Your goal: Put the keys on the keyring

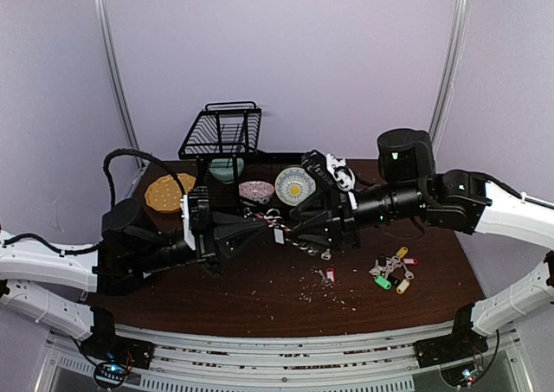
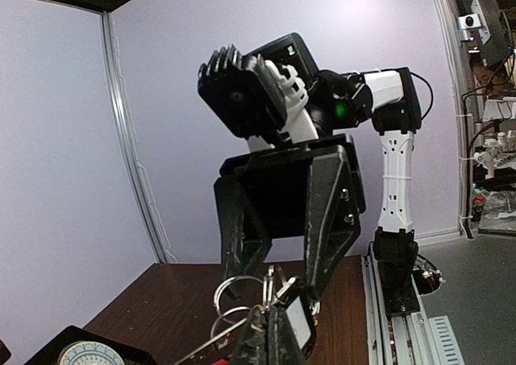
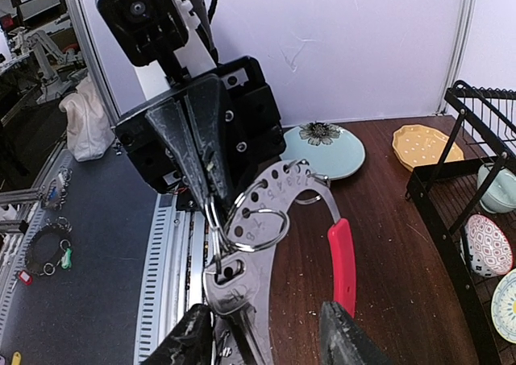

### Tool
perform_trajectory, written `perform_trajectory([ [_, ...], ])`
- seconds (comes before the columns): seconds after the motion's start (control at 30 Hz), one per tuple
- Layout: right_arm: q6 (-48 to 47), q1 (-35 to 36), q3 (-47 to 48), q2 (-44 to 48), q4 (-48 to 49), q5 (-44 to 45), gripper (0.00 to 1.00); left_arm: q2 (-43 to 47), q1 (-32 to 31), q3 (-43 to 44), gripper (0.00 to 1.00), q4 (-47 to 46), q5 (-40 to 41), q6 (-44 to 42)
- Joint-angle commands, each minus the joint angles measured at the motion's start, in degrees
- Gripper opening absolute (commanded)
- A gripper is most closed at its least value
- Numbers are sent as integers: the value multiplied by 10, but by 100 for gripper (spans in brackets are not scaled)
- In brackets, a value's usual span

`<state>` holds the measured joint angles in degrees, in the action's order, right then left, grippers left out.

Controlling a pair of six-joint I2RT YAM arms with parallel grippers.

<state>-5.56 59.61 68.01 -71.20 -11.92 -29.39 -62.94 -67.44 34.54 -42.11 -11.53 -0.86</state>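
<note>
1. Right claw: jaws wide apart, gripping nothing, and a key dangles between them.
2. The key's long axis runs back toward this claw's wrist, head outward on a split ring.
3. Just beyond, the left claw is pinched shut on the keyring.
4. Looks like threading; the next move calls for closing squarely on that key.

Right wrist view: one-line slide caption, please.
Left gripper pinches the keyring; a key lies between the spread fingers of the right gripper.
</note>
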Motion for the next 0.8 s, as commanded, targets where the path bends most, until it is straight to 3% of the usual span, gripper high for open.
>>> perform_trajectory([
  [0.0, 18, -3, -21, 37, 19, 18, 47, -2, 8, 24, 0, -35, -11, 7],
  [0.27, 27, -3, -28, 53, 61, 66, 49, 0, 13, 23, 0, -36, -9, 12],
  [0.43, 31, -4, -13, 35, 96, 40, 49, -1, 12, 19, 0, -36, -6, 12],
  [0.77, -10, -3, 41, -13, 86, -39, 29, 0, 13, 25, 0, -34, -3, 9],
])
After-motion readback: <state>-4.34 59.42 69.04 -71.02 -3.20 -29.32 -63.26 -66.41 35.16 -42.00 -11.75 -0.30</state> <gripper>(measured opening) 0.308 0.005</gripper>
